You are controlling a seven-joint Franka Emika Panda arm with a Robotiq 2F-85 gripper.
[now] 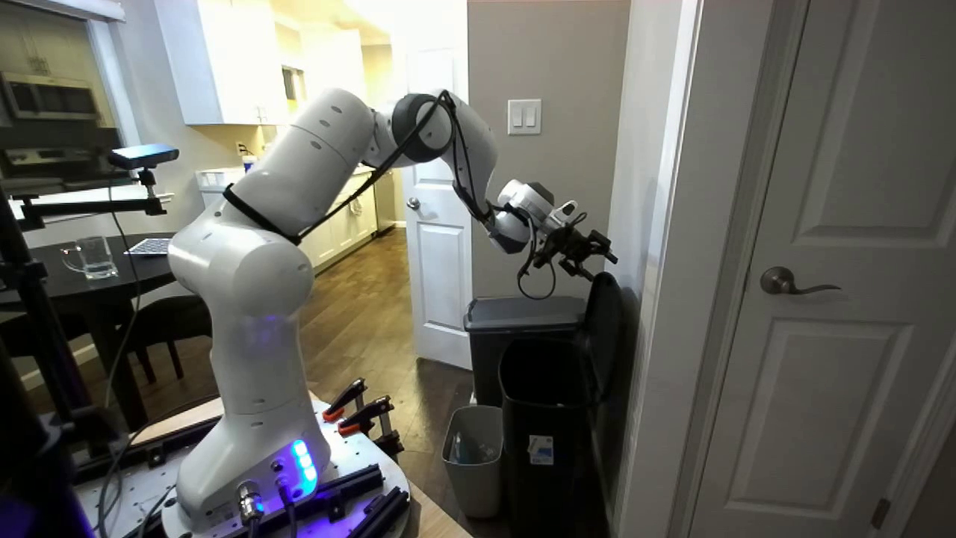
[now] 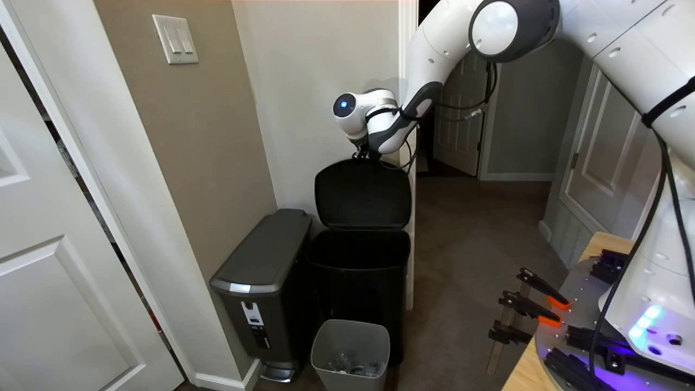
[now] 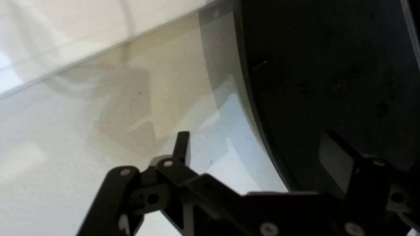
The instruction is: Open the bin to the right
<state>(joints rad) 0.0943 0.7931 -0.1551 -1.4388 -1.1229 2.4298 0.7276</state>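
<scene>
The tall black bin (image 1: 539, 478) stands against the wall, and it also shows in an exterior view (image 2: 361, 296). Its lid (image 1: 605, 321) is raised nearly upright, leaning back toward the wall, with its inner face showing in an exterior view (image 2: 362, 195). My gripper (image 1: 602, 267) is at the lid's top edge, partly hidden behind the wrist in an exterior view (image 2: 362, 154). In the wrist view the gripper (image 3: 256, 137) is open and holds nothing. The dark lid (image 3: 321, 72) fills the right side, its edge running between the spread fingers. Whether a finger touches it I cannot tell.
A second bin with a shut dark grey lid (image 1: 526, 310) stands beside the black bin. A small grey wastebasket (image 2: 353, 347) stands in front. The light wall (image 3: 82, 137) is close behind the lid. A door frame (image 1: 665, 299) borders the bin's side.
</scene>
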